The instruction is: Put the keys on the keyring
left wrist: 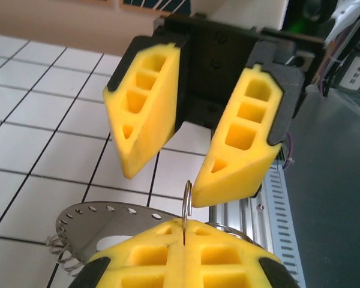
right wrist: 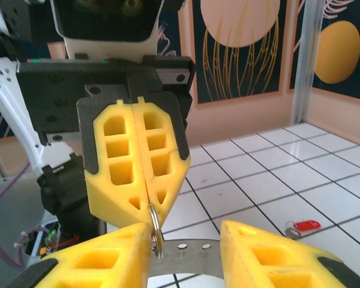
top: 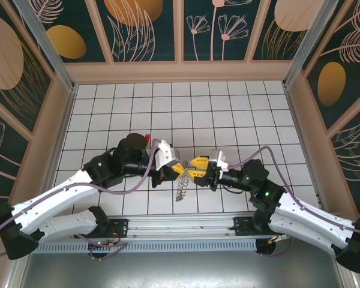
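The keyring (top: 180, 189) is a grey metal ring with small holes, and it hangs between the two arms above the tiled floor. In the left wrist view my left gripper (left wrist: 184, 231) is shut on the thin wire loop (left wrist: 186, 201) at the top of the keyring (left wrist: 102, 219). My right gripper (right wrist: 185, 231) faces it with its jaws apart. Its left finger (right wrist: 108, 261) rests against that loop, just above the keyring (right wrist: 195, 259). The key (right wrist: 303, 228), with its red head, lies flat on the tiles to the right, and beside the left arm as the key (top: 147, 137) from above.
The white tiled floor (top: 240, 114) is walled in by patterned panels and beige ledges. A slotted metal rail (top: 180, 237) runs along the near edge between the arm bases. Purple cables loop from both wrists. Thin spring-like wires (left wrist: 60, 252) hang at the keyring's edge.
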{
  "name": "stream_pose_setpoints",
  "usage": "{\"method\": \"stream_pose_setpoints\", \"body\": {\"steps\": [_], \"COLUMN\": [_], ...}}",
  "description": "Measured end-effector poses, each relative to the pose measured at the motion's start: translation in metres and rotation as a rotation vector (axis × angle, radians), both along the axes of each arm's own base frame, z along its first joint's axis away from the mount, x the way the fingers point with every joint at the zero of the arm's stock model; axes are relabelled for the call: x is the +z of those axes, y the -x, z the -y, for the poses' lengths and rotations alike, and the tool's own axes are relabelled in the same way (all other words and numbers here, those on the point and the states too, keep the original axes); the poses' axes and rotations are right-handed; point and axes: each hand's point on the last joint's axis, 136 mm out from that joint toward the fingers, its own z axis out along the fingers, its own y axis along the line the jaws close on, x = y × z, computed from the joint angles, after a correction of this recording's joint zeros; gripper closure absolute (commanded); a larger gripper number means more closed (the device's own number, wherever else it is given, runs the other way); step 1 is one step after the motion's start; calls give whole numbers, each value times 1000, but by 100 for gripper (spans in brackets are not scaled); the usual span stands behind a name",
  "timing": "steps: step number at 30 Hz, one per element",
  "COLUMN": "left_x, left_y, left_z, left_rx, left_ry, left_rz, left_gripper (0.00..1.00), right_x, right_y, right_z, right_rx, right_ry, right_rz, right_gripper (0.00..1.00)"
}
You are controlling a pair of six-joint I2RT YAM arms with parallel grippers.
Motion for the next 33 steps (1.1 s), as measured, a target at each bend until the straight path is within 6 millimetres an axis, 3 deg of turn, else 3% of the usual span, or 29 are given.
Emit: {"method": "stream_pose_setpoints", "body": {"steps": [9, 21, 33], "left_x": [-29, -40, -44], "left_y": [-7, -1, 2], "left_z": [-12, -20, -20], "left_rx": [36, 14, 3], "left_ry": [-199, -289, -308], "left_rz": [-32, -53, -59], "left_gripper": [100, 100, 100], "right_x": [-37, -44, -54], "right_y": [8, 3, 7], "right_z": [-10, -11, -24], "right_rx": [-7, -36, 28], "right_ry": [146, 174, 196], "right_rz": [-11, -3, 1], "right_gripper": [69, 71, 74]}}
